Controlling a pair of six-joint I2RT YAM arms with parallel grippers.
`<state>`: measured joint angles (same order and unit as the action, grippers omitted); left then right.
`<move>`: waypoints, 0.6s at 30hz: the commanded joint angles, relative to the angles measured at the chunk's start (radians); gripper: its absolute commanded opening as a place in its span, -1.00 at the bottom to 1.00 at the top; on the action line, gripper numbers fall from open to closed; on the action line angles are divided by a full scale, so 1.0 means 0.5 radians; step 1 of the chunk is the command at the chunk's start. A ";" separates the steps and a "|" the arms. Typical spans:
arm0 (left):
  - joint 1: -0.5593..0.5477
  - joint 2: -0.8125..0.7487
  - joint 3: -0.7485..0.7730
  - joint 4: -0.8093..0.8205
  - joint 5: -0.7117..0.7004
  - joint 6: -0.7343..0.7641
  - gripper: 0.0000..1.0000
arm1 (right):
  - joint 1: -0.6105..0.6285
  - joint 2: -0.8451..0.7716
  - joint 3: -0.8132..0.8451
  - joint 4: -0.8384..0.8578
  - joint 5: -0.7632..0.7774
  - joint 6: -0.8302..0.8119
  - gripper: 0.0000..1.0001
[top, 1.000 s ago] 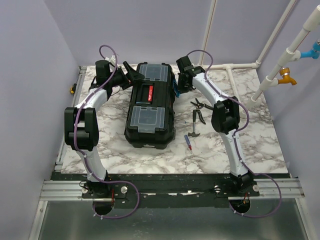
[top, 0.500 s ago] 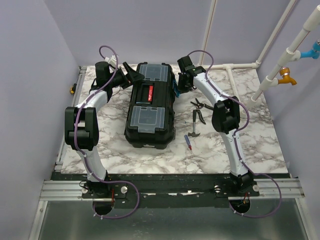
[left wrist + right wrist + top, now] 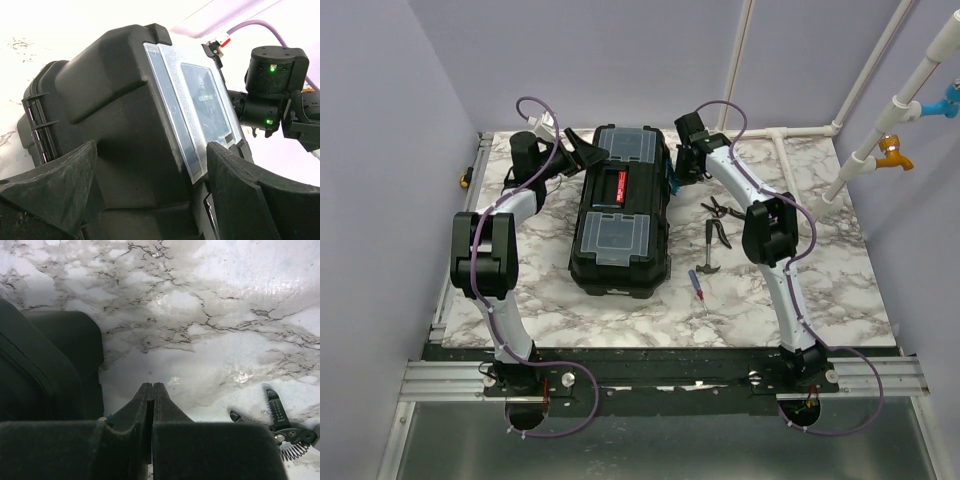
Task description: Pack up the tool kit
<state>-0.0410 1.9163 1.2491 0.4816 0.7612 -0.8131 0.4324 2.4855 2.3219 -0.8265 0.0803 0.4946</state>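
Table (image 3: 820,260): marble top, fills mid frame in the top view.

Toolbox (image 3: 620,215): centre of the table, long axis running up-frame, lid down, red handle on top. Nothing looks packed yet.

Left gripper (image 3: 150,150): upper left of the box, spread wide. The fingers (image 3: 55,180) straddle the box's far left corner and grasp nothing.

Right gripper (image 3: 151,390): clenched on nothing, low by the box's right side wall, upper centre of the top view. Contact with the latch cannot be told; the wrist view shows only dark wall at left.

Loose tools lie right of the box: hammer (image 3: 708,262), pliers (image 3: 720,208), screwdriver (image 3: 700,290).

Judgement: the step is opening the lid.
- Left should close on the corner and brace the box against sliding.
- Right should hook the latch from below with its tip.
- Lift slowly, keeping clear of the pliers nearby.
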 commanded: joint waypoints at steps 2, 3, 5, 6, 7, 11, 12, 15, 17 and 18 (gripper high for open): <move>-0.324 0.315 -0.181 -0.271 0.260 -0.036 0.55 | 0.340 0.149 0.032 0.669 -0.754 0.355 -0.99; -0.328 0.322 -0.175 -0.263 0.257 -0.047 0.55 | 0.344 0.157 0.036 0.687 -0.773 0.370 -0.99; -0.338 0.334 -0.158 -0.258 0.258 -0.058 0.54 | 0.355 0.168 0.043 0.723 -0.804 0.401 -0.99; -0.346 0.338 -0.152 -0.258 0.255 -0.058 0.54 | 0.359 0.169 0.044 0.743 -0.814 0.412 -0.99; -0.353 0.340 -0.146 -0.263 0.248 -0.060 0.54 | 0.360 0.170 0.038 0.759 -0.822 0.423 -0.99; -0.364 0.328 -0.123 -0.285 0.237 -0.058 0.54 | 0.360 0.133 0.022 0.756 -0.765 0.432 -0.99; -0.358 0.315 -0.106 -0.321 0.236 -0.037 0.54 | 0.357 0.105 0.011 0.731 -0.716 0.421 -0.99; -0.309 0.227 -0.050 -0.469 0.181 0.037 0.58 | 0.316 -0.044 -0.169 0.719 -0.543 0.398 -0.99; -0.269 0.150 0.001 -0.584 0.127 0.095 0.66 | 0.249 -0.184 -0.355 0.768 -0.501 0.411 -0.99; -0.247 0.111 0.042 -0.653 0.097 0.120 0.70 | 0.214 -0.272 -0.475 0.813 -0.519 0.413 -0.99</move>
<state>-0.0414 1.9434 1.2762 0.5247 0.7120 -0.8307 0.4274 2.4607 2.2158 -0.6357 0.0105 0.5819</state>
